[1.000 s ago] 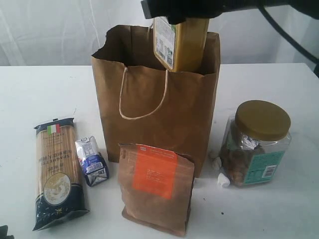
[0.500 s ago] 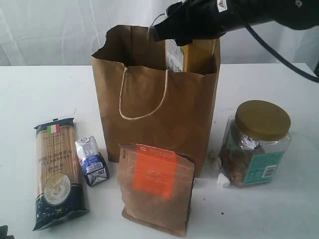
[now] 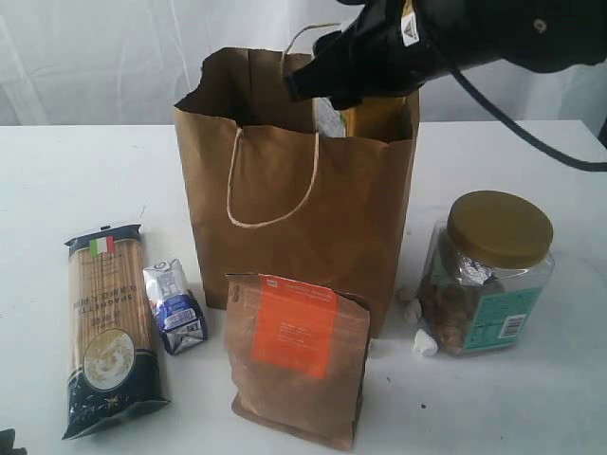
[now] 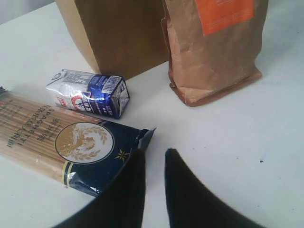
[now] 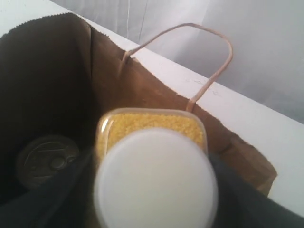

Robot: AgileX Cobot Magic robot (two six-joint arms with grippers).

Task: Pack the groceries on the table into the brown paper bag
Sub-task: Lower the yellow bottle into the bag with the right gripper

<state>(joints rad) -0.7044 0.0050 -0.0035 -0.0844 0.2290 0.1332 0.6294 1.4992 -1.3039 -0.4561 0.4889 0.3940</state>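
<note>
The brown paper bag (image 3: pixel 285 237) stands open on the table (image 3: pixel 76 180). My right gripper (image 3: pixel 351 81) is at its mouth, shut on the yellow white-capped jar (image 3: pixel 365 116), whose body is mostly inside. In the right wrist view the white cap (image 5: pixel 156 178) fills the space between the jaws, and the silver-lidded canister (image 5: pixel 46 159) lies deep in the bag. The blue spaghetti packet (image 3: pixel 106 327), small blue-white carton (image 3: pixel 175 308), brown pouch (image 3: pixel 299 355) and gold-lidded clear jar (image 3: pixel 488 275) sit on the table. My left gripper (image 4: pixel 154 154) hovers low beside the spaghetti packet (image 4: pixel 57 142), shut and empty.
The pouch stands right in front of the bag, touching or nearly touching it. A few small white bits (image 3: pixel 424 343) lie beside the gold-lidded jar. The bag's rear handle (image 5: pixel 209 61) loops up just past the yellow jar. A white backdrop closes the far side.
My right arm has come down and the yellow jar has sunk from well above the rim to mostly inside the bag. Everything on the table stays put.
</note>
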